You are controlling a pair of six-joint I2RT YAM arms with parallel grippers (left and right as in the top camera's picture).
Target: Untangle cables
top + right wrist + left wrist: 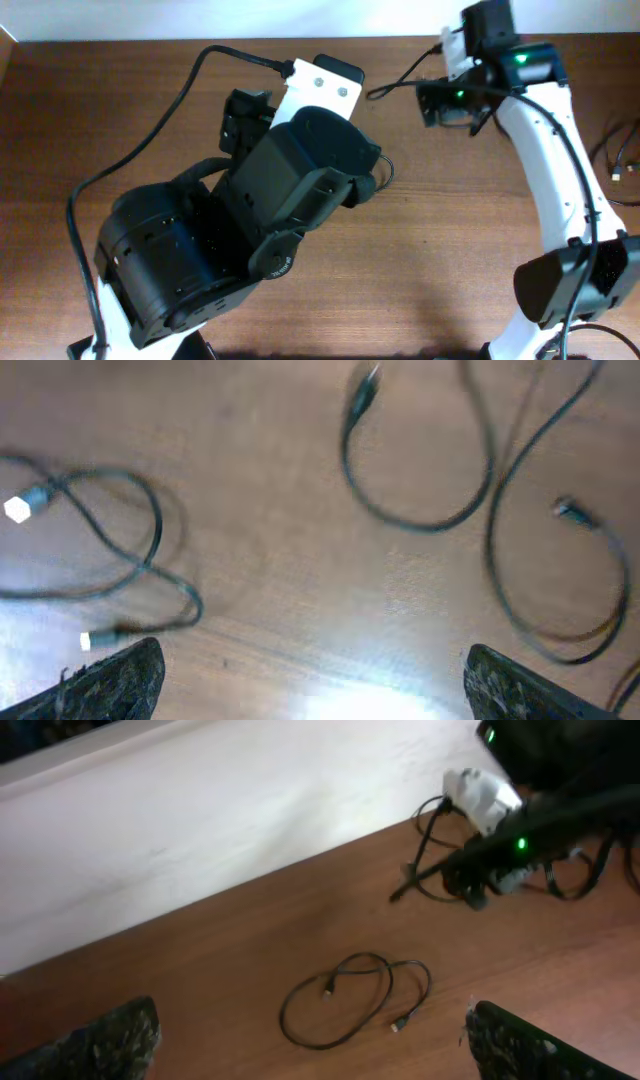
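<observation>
The desk (pixel 430 250) is reddish-brown wood with a fine, streaky grain. On the desk, the cables (pixel 345 1005) are black with pale silver plug tips. Above the desk, the left arm (pixel 290 190) is mostly matt black with a white plate. The right arm (pixel 545 150) is white with black joints and 2 green lights (pixel 521 58). The left tool (pixel 310 1025) has fingers (pixel 110 1040) of black flecked with grey. Behind the desk, the wall (pixel 200 830) is off-white.

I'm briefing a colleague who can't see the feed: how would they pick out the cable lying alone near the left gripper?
On the brown wooden table, look just ahead of the open left gripper. A thin black cable lies flat there in one loose loop, both small plugs showing. Unlike the other cables, spread out farther off by the right arm, it touches nothing else.
</observation>
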